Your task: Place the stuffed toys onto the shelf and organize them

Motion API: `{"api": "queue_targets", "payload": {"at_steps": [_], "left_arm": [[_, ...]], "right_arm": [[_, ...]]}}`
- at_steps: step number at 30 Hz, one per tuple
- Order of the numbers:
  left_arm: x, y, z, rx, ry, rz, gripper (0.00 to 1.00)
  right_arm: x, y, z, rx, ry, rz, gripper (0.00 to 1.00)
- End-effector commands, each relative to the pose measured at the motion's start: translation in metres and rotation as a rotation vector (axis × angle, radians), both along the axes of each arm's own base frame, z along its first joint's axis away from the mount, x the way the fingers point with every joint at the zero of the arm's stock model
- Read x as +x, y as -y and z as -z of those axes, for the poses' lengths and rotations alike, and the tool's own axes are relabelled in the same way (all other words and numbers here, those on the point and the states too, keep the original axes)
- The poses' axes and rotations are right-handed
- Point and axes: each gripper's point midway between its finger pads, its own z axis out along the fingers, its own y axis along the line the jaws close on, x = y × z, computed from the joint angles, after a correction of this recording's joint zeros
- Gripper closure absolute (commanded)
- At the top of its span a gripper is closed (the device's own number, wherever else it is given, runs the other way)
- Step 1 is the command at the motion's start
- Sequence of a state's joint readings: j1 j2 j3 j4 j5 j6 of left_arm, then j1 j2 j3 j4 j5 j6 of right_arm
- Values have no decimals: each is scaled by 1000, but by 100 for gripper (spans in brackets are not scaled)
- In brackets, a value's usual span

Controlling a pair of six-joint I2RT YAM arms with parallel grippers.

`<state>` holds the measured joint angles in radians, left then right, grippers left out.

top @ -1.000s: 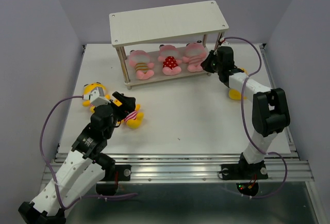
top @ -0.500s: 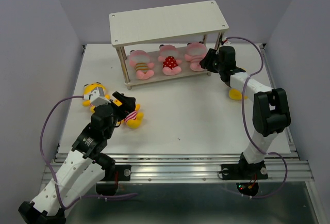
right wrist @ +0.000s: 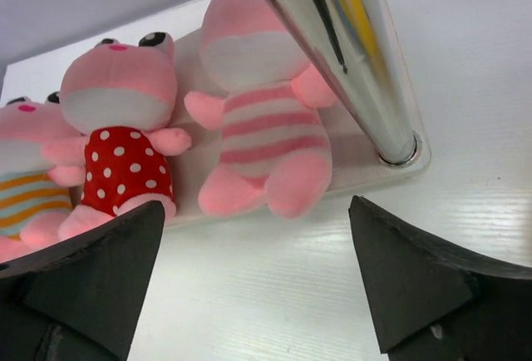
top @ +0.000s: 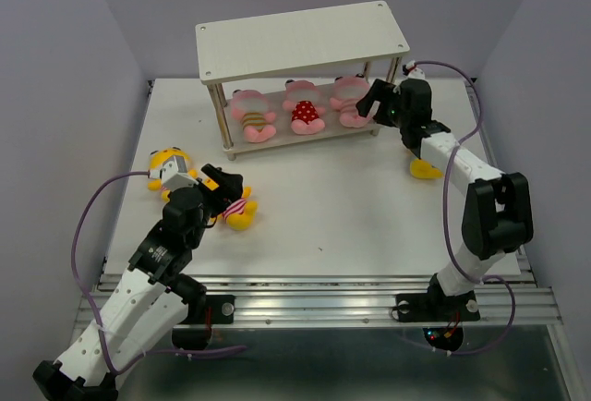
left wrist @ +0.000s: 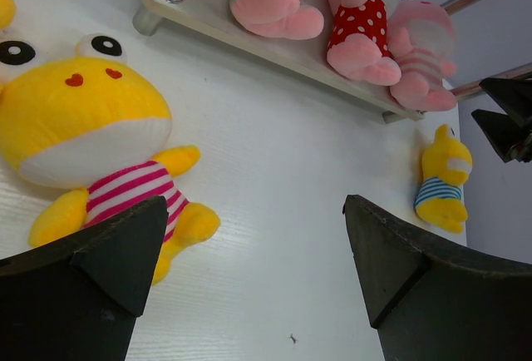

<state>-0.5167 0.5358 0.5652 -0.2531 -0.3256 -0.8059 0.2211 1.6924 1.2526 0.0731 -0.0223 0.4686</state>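
Since the right gripper point(top: 371, 102) has its jaws spread wide with nothing between them, the pink-striped toy point(right wrist: 266, 120) just ahead of it sits free on the lower board of the shelf point(top: 300, 39). It lies at the right end, close by the front leg point(right wrist: 349, 53). My guess is it was put there to finish a row with the dotted toy point(right wrist: 125, 149) and the yellow-striped one point(right wrist: 25, 186), three pinks side by side. All three have heads to the rear and feet at the front edge, so each long axis runs across the board, front to back.

The left gripper point(left wrist: 256, 203) is also open and grasps nothing. It hovers over a yellow toy point(left wrist: 108, 153) on the table point(top: 351, 207), likely lined up to pick it next. That toy lies face up, its long axis slanting from its head on the left to its feet nearer the middle of the table. A second yellow toy point(top: 169, 163) lies just beyond it. The blue-striped one point(left wrist: 445, 180) lies on the table beside the right arm, near the shelf's right end. The top board is bare, probably meant for the yellows.
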Motion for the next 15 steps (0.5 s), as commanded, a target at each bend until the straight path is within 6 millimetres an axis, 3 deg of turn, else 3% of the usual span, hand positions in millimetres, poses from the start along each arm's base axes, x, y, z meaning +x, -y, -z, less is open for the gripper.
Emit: {"api": "queue_targets", "payload": {"at_steps": [1,9,15], "left_arm": [[3,-2,-4,1,19,-12,1],[3,-1,-3,4,18,-8,1],[4,0,-3,7,15,-3,1]], "right_arm": [[-16,3,-11,-6,5,-20,0],[-44,-23,-4,53,-25,-169,0],[-38,-40,5,29,-44,-214,0]]}}
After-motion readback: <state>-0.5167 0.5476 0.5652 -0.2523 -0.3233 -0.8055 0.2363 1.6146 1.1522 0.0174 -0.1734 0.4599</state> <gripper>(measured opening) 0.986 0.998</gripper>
